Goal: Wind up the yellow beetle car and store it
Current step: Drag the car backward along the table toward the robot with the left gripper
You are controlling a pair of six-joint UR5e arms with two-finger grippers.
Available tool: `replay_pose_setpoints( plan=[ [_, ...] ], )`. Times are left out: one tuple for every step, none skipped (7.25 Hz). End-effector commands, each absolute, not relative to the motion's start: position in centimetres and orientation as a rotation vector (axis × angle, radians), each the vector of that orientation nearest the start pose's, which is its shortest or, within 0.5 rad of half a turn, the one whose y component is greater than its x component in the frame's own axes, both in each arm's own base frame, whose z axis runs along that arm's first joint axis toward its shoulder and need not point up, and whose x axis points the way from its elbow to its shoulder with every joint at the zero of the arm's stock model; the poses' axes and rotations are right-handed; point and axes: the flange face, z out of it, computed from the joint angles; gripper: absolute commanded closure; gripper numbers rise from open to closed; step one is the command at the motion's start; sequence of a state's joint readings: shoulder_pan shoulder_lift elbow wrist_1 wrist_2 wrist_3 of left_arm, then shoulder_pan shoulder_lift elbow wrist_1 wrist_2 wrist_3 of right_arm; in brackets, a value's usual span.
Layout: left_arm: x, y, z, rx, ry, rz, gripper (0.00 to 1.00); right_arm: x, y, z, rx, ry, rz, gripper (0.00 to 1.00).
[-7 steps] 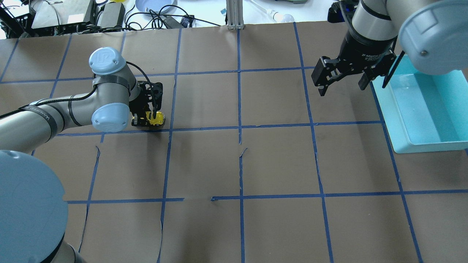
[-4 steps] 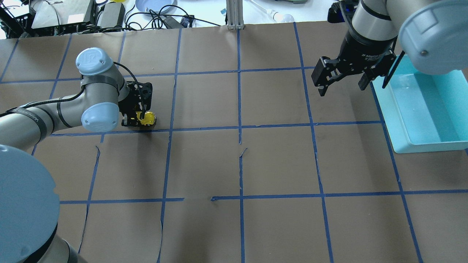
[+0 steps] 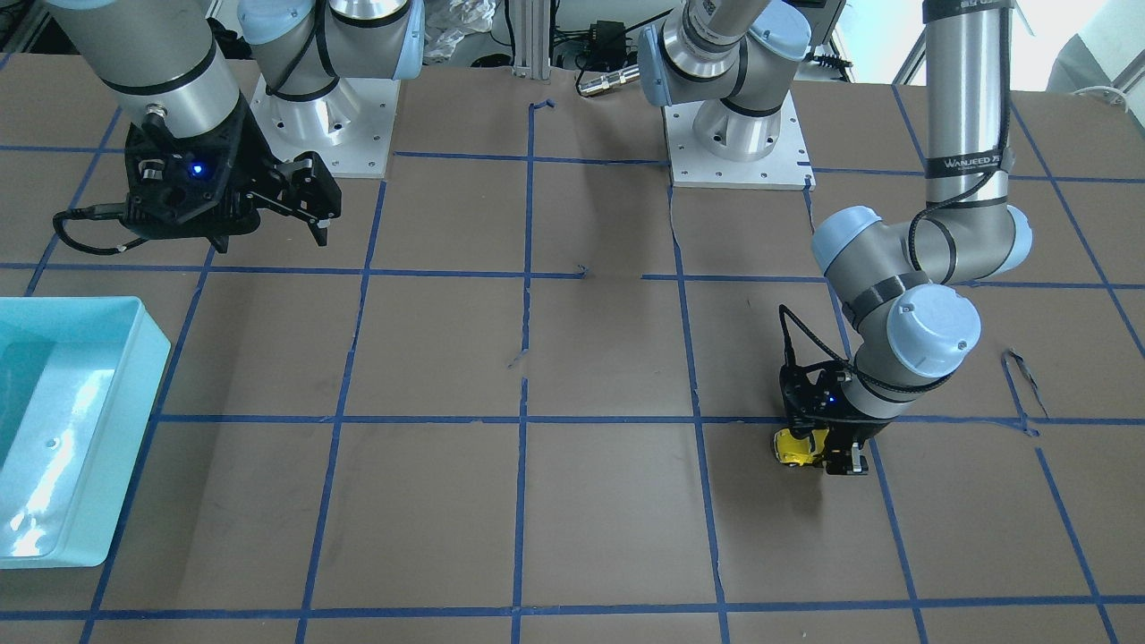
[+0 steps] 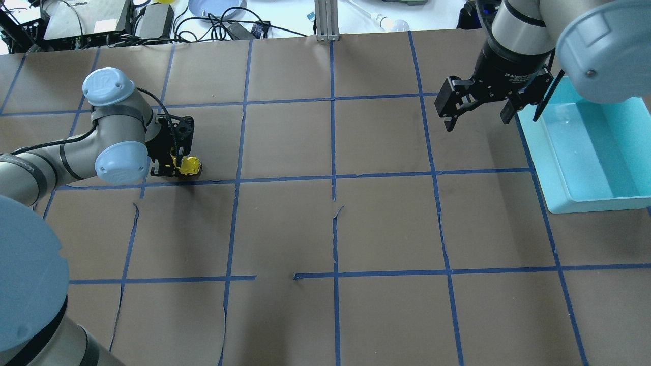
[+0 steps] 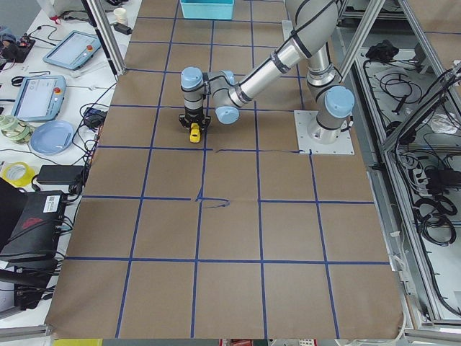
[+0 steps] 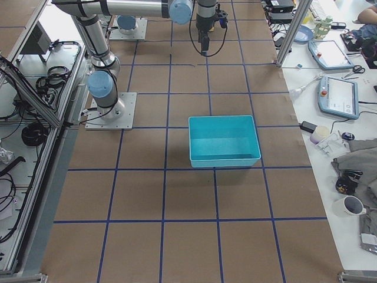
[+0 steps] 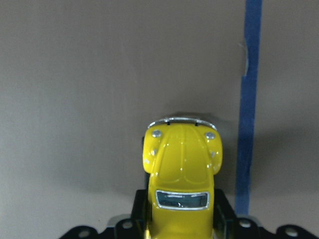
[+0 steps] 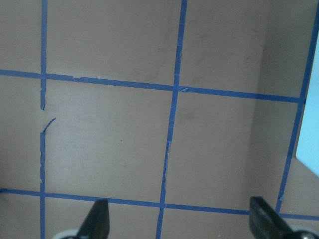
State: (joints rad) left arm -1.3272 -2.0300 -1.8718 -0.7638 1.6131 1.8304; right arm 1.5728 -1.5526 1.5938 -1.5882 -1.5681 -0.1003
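Observation:
The yellow beetle car [image 4: 188, 165] rests on the brown table cover at the left, wheels down. My left gripper [image 4: 175, 166] is shut on the car's rear half, with its nose sticking out toward the table's middle. The car also shows in the front view [image 3: 796, 445], the left exterior view [image 5: 194, 133] and the left wrist view [image 7: 182, 174], where black fingers clamp its sides. My right gripper [image 4: 478, 118] is open and empty, held above the table next to the teal bin [image 4: 590, 152]. Its spread fingertips [image 8: 97, 221] show in the right wrist view.
The teal bin [image 3: 54, 429] stands on the table's right half, toward the far side, and looks empty [image 6: 222, 140]. Blue tape lines [image 4: 333, 178] grid the brown cover. Cables, a blue plate and boxes [image 4: 152, 15] lie beyond the far edge.
My left gripper has dragged the car along the table toward the robot's left, about one car length in all. The right gripper has barely moved.

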Motion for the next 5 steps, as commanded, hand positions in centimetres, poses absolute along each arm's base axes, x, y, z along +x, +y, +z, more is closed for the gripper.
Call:
replay_pose_setpoints(
  plan=[
    [2.5, -59.2, 17.9, -2.291, -2.252, -0.015, 0.75, 13.4, -49.8, 47.1, -0.144, 3.135, 0.012, 0.00],
    [3.3, -59.1, 17.9, -2.302, -2.239, -0.021, 0.75, 13.4, -49.9, 47.2, -0.104, 3.137, 0.000, 0.00],
    [3.5, -59.1, 17.9, -2.323, -2.221, -0.020, 0.75, 13.4, -50.0, 47.2, -0.034, 3.138, -0.012, 0.00],
    [4.2, -59.1, 17.9, -2.312, -2.231, -0.018, 0.75, 13.5, -50.0, 47.2, -0.034, 3.138, -0.012, 0.00],
    [5.2, -59.0, 17.9, -2.305, -2.234, -0.015, 0.75, 13.5, -50.0, 47.2, -0.036, 3.138, -0.012, 0.00]
  ],
)
